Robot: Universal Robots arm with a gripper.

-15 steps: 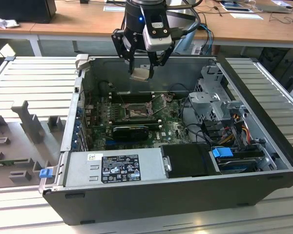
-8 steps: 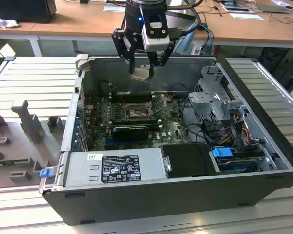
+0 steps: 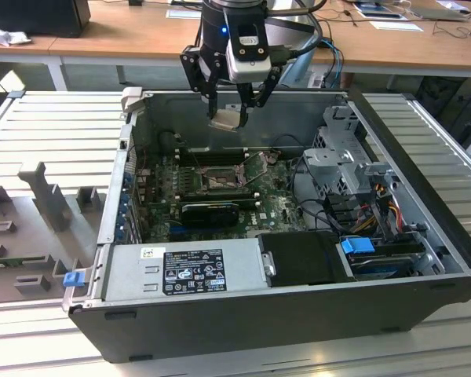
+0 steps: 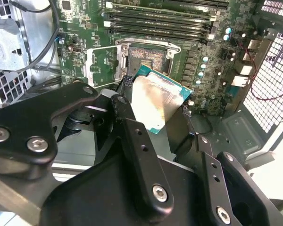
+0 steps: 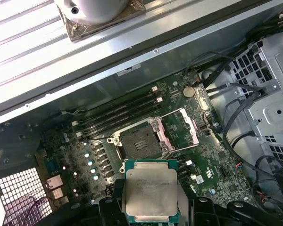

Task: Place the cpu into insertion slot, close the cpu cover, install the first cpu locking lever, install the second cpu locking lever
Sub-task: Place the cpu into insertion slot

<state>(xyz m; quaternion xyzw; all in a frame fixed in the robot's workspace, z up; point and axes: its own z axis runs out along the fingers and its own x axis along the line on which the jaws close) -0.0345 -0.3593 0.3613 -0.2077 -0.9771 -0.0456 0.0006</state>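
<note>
Tool [image 3: 231, 114] clamps cpu [image 5: 150, 190], poised above open insertion slot [image 5: 138, 142].

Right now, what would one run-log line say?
pincer: shut on cpu | cpu: held above the motherboard, not seated | insertion slot: empty | cpu cover: open

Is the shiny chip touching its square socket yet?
Apart. In the exterior view the tool holds the cpu up in the air, with a plain gap between it and the empty insertion slot down inside the case.
</note>
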